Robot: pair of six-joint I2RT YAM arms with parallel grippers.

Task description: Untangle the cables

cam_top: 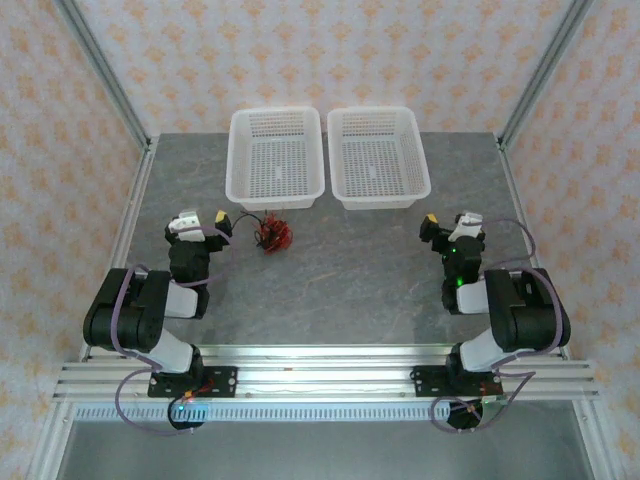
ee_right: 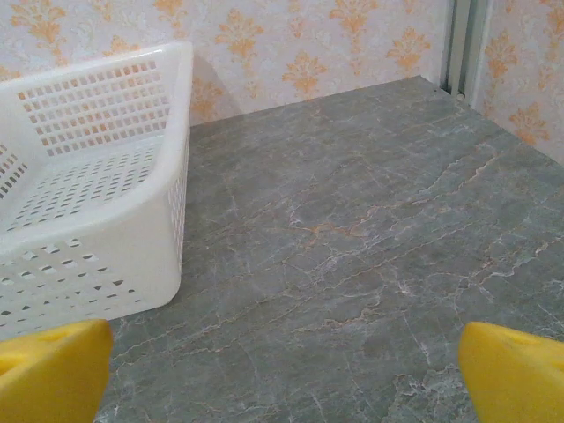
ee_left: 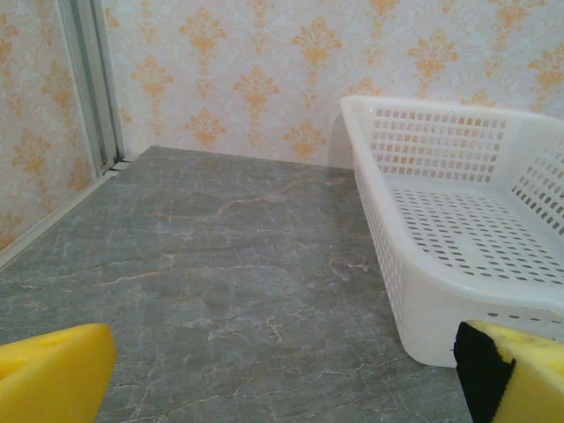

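A small tangle of thin red and black cables (cam_top: 272, 235) lies on the grey table, just in front of the left white basket (cam_top: 233, 160). A black strand runs from it toward my left gripper (cam_top: 203, 219), which rests a short way to its left. That gripper (ee_left: 286, 388) is open, its yellow fingertips (ee_left: 53, 374) wide apart over bare table. My right gripper (cam_top: 450, 221) sits far right of the tangle, near the right basket (cam_top: 421, 160). In the right wrist view this gripper (ee_right: 284, 379) is also open, with nothing between its yellow pads (ee_right: 515, 370).
Two perforated white baskets stand side by side at the back of the grey marble table (cam_top: 350, 280). The left basket's wall (ee_left: 388, 229) is close on the right of the left wrist view; the right basket's wall (ee_right: 88, 264) is on the left of the right wrist view. Aluminium frame posts (cam_top: 105, 70) flank the table.
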